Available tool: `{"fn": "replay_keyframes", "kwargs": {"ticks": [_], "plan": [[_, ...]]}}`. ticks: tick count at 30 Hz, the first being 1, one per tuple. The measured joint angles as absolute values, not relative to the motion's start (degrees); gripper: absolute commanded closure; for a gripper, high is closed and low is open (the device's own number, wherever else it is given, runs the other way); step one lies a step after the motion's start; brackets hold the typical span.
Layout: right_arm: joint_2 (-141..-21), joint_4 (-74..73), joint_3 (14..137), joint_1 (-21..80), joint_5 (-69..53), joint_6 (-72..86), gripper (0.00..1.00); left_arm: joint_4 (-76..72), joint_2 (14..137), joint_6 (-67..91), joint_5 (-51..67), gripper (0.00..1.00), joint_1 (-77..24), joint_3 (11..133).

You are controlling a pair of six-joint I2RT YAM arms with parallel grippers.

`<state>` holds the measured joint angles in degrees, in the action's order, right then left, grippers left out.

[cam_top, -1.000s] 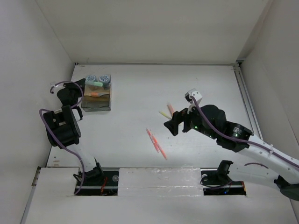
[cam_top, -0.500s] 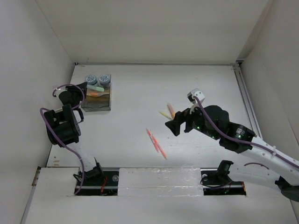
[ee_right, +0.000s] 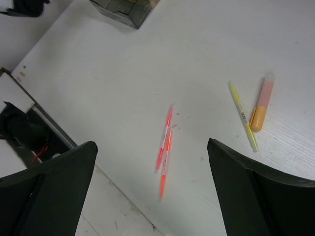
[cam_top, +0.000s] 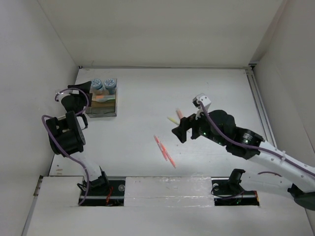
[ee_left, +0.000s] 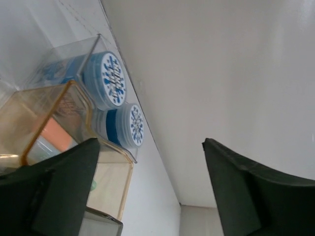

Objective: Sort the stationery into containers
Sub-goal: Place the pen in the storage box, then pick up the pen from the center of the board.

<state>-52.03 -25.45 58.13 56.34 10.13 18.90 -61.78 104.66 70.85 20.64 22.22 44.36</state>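
Two blue-and-white cylinders point(cam_top: 103, 83) stand at the far end of the layered plastic tray point(cam_top: 102, 113), with an orange marker point(cam_top: 102, 99) lying inside. Well apart lie two touching red pens point(ee_right: 166, 145), and a yellow pen point(ee_right: 242, 115) just beside a pink-and-orange highlighter point(ee_right: 262, 102).

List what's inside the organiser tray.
Two blue-and-white cylinders at the far end, an orange item in the middle. The left gripper covers the tray's left edge, hiding anything there.

Glossy clear/amber plastic organiser point(ee_left: 110, 184); matt wht table point(ee_right: 123, 64).
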Motion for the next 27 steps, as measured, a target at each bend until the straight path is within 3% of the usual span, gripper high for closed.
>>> {"fn": "replay_keyframes", "kwargs": {"ticks": [3, 16, 21, 27], "plan": [[-56.6, -25.6, 58.6, 56.2, 11.2, 18.9, 0.0, -58.5, 100.5, 70.4, 20.8, 0.0, 22.2, 44.6], [-83.8, -26.4, 68.0, 39.1, 7.7, 18.7, 0.03, -18.0, 77.9, 53.2, 24.6, 0.0, 19.1, 74.4], [-92.3, -26.2, 71.2, 35.4, 7.6, 18.0, 0.16, -8.0, 64.7, 46.4, 28.7, 0.0, 18.0, 66.1], [-97.9, -26.3, 71.6, 31.6, 6.1, 17.4, 0.24, -0.7, 53.2, 39.8, 29.9, 0.0, 18.0, 52.8]]}}
